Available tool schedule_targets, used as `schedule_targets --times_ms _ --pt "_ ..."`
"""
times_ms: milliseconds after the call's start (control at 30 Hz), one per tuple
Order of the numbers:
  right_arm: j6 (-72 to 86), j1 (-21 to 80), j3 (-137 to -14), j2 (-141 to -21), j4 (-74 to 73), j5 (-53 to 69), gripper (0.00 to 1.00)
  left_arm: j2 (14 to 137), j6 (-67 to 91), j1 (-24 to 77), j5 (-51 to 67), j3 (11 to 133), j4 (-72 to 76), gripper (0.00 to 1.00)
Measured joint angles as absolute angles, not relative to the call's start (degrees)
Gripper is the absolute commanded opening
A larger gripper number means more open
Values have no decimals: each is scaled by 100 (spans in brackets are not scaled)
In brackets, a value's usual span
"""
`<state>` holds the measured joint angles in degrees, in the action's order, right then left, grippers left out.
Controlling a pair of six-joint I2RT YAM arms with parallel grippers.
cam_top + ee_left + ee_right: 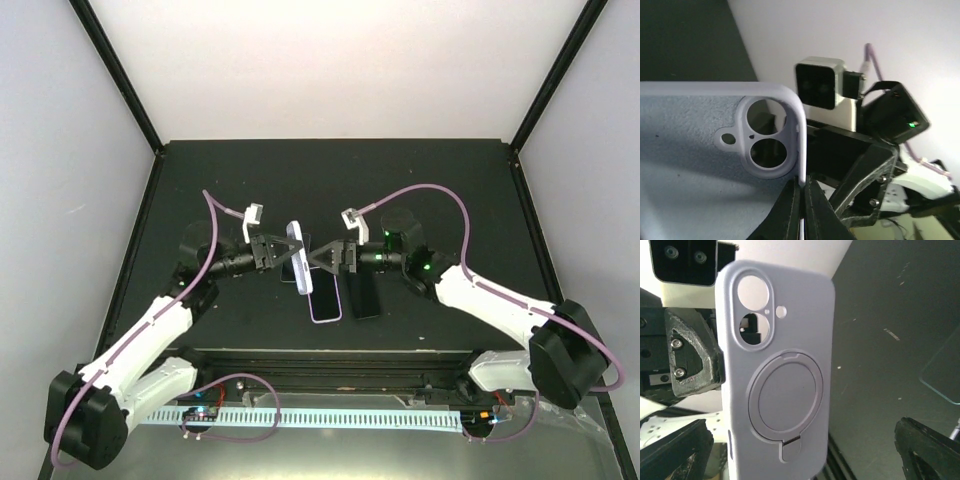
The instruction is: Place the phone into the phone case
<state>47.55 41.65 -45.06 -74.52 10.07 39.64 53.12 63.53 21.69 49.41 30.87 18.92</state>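
The lavender phone case [300,250] is held up off the table between the two arms. My left gripper [275,250] is shut on its side wall; in the left wrist view the fingers [790,205] pinch the case's rim [801,150] just below the camera cut-outs, with the lined inside facing me. The right wrist view shows the case's back [777,370] with its ring stand. My right gripper [330,257] is open, its fingers [927,450] standing wide on either side of the case without touching it. The dark phone [365,295] lies flat on the table below the right gripper.
The black table [250,180] is walled by white panels at the back and sides. A slotted rail [330,415] runs along the near edge by the arm bases. Purple cables [440,195] loop over both arms.
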Motion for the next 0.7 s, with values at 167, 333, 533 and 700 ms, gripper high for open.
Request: schedule_targets --times_ms 167,333,533,700 --pt "4584 4145 -4560 -7389 491 3428 99 5179 5216 2040 4250 3726 -285 2" --pt "4414 4136 -4661 -7710 158 3140 84 5201 4217 1981 3089 4311 -2161 2" --pt "4123 4136 -5166 -8582 -84 2733 50 5537 3688 1951 2174 4320 -3225 2" --pt "4073 4136 -5601 -9491 -40 2515 33 5986 3485 1916 1782 4185 -3393 1"
